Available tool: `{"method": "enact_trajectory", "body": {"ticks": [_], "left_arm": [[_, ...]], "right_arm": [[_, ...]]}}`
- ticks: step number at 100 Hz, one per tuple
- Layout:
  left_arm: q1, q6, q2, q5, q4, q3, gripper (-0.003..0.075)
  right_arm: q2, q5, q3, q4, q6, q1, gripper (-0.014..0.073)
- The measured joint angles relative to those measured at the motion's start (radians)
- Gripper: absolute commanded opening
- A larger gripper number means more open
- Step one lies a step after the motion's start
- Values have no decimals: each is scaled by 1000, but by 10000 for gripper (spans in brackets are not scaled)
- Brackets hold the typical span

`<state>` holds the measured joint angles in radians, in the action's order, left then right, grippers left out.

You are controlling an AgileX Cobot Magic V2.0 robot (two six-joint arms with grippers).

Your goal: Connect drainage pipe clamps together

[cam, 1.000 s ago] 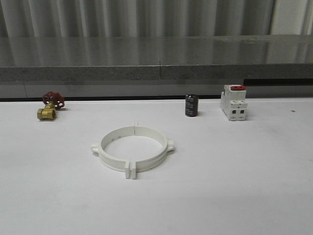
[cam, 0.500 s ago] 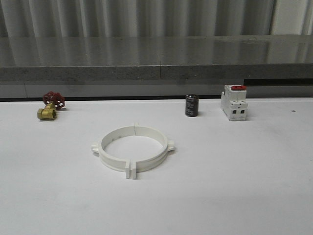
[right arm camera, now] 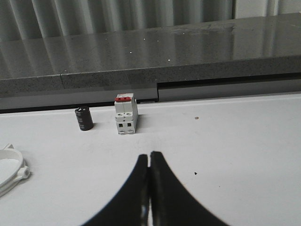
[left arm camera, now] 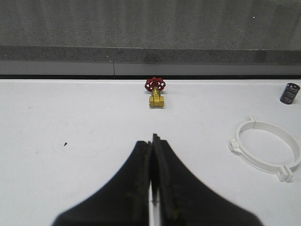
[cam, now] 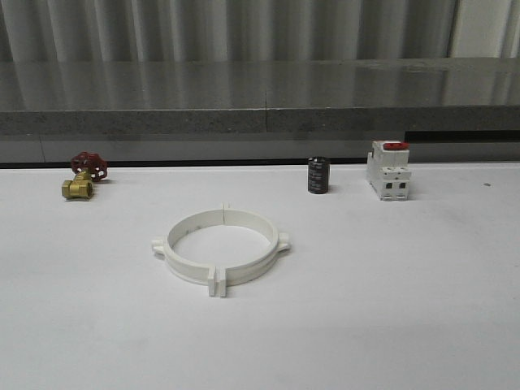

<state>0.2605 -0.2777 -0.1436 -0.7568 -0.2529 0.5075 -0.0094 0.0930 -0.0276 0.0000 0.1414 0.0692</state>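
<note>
The two white drainage pipe clamps lie joined as one flat ring in the middle of the white table, with their square tabs meeting at the front and back. The ring also shows in the left wrist view, and its edge in the right wrist view. My left gripper is shut with nothing between its black fingers, over bare table well apart from the ring. My right gripper is shut and empty too, in front of the switch, away from the ring.
A brass valve with a red handwheel sits at the back left. A small black cylinder and a white boxy switch with a red top stand at the back right. A grey ledge runs behind the table.
</note>
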Motion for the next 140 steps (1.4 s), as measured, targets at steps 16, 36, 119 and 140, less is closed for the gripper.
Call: {"method": "enact_trajectory", "body": {"ticks": [16, 36, 119, 140], "left_arm": [[0, 0, 0, 0, 0, 0, -21], [0, 0, 0, 0, 0, 0, -21], [-71, 395, 6, 287, 200, -152, -21], [-199, 432, 92, 388, 274, -284, -21]], "right_arm": [[0, 0, 0, 0, 0, 0, -67], [0, 0, 0, 0, 0, 0, -67], [0, -2, 0, 0, -2, 0, -67], [0, -2, 0, 0, -2, 0, -67]]}}
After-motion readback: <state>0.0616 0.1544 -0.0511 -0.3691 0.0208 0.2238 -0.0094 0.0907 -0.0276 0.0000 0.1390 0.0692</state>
